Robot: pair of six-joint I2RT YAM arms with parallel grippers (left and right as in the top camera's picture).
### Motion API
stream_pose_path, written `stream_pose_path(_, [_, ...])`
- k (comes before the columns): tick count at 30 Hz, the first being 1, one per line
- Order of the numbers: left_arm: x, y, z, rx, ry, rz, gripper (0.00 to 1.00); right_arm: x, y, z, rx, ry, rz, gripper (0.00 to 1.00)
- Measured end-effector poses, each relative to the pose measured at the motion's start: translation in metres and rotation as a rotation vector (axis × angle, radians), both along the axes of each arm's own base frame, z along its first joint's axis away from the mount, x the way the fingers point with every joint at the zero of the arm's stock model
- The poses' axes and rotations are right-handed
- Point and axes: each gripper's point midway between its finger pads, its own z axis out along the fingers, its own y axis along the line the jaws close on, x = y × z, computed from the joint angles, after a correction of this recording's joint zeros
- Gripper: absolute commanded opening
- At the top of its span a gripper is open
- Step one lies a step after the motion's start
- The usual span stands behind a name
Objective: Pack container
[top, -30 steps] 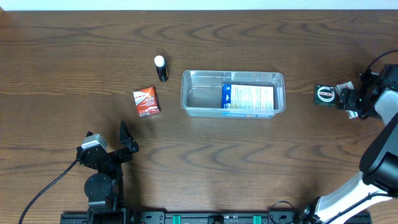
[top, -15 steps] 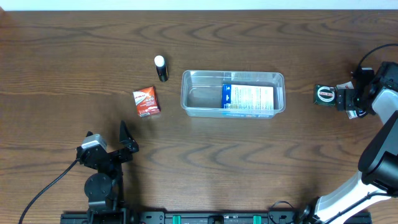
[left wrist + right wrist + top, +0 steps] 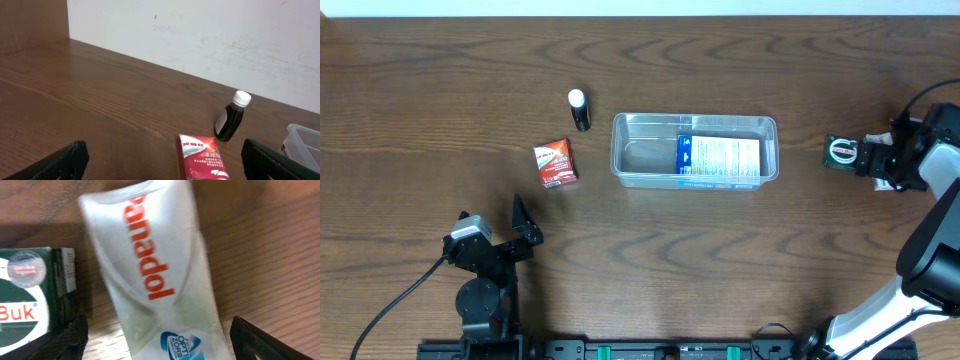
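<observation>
The clear plastic container [image 3: 695, 150] stands at the table's middle with a blue-and-white box [image 3: 718, 157] lying in its right half. My right gripper [image 3: 878, 160] is at the far right, open, its fingers straddling a white Panadol pack [image 3: 150, 275] on the table. A green box [image 3: 841, 152] lies just left of it and also shows in the right wrist view [image 3: 30, 295]. My left gripper [image 3: 495, 235] rests open and empty near the front left. A red box [image 3: 555, 163] and a small dark bottle with a white cap [image 3: 579, 110] lie left of the container.
In the left wrist view the red box [image 3: 202, 157] and the bottle [image 3: 231, 117] lie ahead of the open fingers [image 3: 170, 167], with a corner of the container [image 3: 305, 145] at the right edge. A white wall runs behind the table.
My right wrist has shifted slightly beside the green box. The Panadol pack has turned slightly; the left arm and the other objects have not moved.
</observation>
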Motion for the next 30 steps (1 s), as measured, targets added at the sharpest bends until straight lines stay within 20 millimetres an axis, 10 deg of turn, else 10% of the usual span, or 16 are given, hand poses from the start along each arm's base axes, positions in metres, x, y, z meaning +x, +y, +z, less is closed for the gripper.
stream_pose_path(21, [0.0,0.0,0.0,0.0,0.0,0.0,0.98,0.004,-0.015,0.004,-0.074,-0.013,-0.002,0.99])
stream_pose_path(30, [0.0,0.0,0.0,0.0,0.0,0.0,0.98,0.015,-0.018,0.008,-0.096,-0.061,0.033,0.86])
